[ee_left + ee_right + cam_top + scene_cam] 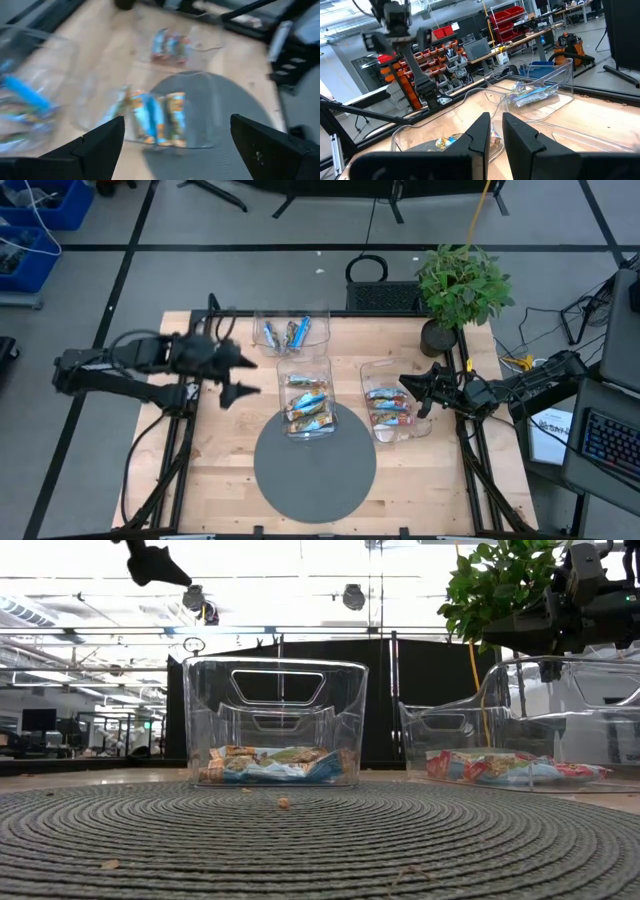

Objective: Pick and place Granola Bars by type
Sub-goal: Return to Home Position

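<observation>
- Woven grey mat (320, 840) fills the foreground of the low view. It carries only a few crumbs (283, 802) and no bars.
- I see no Granola Bars lying loose on the mat or on the wood around either gripper, so the sorting looks finished. What seems to be left is for the arms to pull back to rest.
- Left gripper (246, 376) hangs high above the table with its fingers spread wide and nothing between them.
- Just ahead of the left fingertips stands the middle bin (305, 366). It holds tan bars with light-blue markings (307, 402), heaped toward its mat end.
- Off to the side of the left gripper, towards the table's back edge, is the top bin (322, 340). It holds the blue bars (283, 333) in a small cluster, with the rest of its floor bare.
- Right gripper (415, 393) hovers over the outer edge of the right bin (380, 370). Its fingers are drawn nearly together and grip nothing.
- Under and just ahead of the right gripper, that bin holds the red-marked bars (388, 408), stacked along its middle.
- Each bin appears to hold one type only, though I cannot give an exact count of the overlapping wrappers.
</observation>
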You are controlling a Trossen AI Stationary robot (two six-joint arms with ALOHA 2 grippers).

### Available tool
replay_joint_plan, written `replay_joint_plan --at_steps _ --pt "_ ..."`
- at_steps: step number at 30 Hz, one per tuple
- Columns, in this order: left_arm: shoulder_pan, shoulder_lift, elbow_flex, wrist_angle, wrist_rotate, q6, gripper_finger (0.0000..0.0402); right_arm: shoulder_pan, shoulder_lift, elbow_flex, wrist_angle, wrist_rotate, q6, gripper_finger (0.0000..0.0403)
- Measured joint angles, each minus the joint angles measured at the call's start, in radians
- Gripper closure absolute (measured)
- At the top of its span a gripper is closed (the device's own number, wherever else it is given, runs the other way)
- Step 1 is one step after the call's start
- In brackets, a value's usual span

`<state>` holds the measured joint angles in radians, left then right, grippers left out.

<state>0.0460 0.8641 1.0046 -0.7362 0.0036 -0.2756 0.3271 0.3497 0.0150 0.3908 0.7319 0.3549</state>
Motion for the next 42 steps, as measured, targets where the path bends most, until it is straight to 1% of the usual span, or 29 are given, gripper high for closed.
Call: replay_joint_plan --at_steps 2,5,11,18,20,24,28,32,36,38,42 --pt "-0.055 -0.047 -0.075 0.080 -0.001 -0.022 0.0043 0.000 0.000 0.000 0.000 0.000 0.000 0.0358" --pt "-0.100 -0.114 -0.184 0.198 -0.002 -0.041 0.0041 0.000 0.000 0.000 0.000 0.000 0.000 0.0358" --pt "-0.116 -0.233 -0.369 0.332 -0.004 -0.045 0.0034 0.000 0.000 0.000 0.000 0.000 0.000 0.0358" --pt "-0.125 -0.371 -0.537 0.387 -0.006 -0.051 0.0041 0.000 0.000 0.000 0.000 0.000 0.000 0.0358" --pt "-0.150 -0.410 -0.581 0.406 -0.001 -0.048 0.0038 0.000 0.000 0.000 0.000 0.000 0.000 0.0358" --pt "-0.226 -0.474 -0.660 0.440 0.032 0.021 0.0032 0.000 0.000 0.000 0.000 0.000 0.000 0.0358" --pt "-0.299 -0.535 -0.720 0.460 0.028 0.035 0.0031 0.000 0.000 0.000 0.000 0.000 0.000 0.0358" --pt "-0.317 -0.599 -0.791 0.461 -0.003 0.028 0.0036 0.000 0.000 0.000 0.000 0.000 0.000 0.0358" --pt "-0.316 -0.644 -0.853 0.461 -0.046 0.004 0.0033 0.000 0.000 0.000 0.000 0.000 0.000 0.0358" --pt "-0.316 -0.662 -0.877 0.460 -0.086 -0.006 0.0030 0.000 0.000 0.000 0.000 0.000 0.000 0.0358" --pt "-0.316 -0.710 -0.905 0.460 -0.198 -0.057 0.0029 0.000 0.000 0.000 0.000 0.000 0.000 0.0358"
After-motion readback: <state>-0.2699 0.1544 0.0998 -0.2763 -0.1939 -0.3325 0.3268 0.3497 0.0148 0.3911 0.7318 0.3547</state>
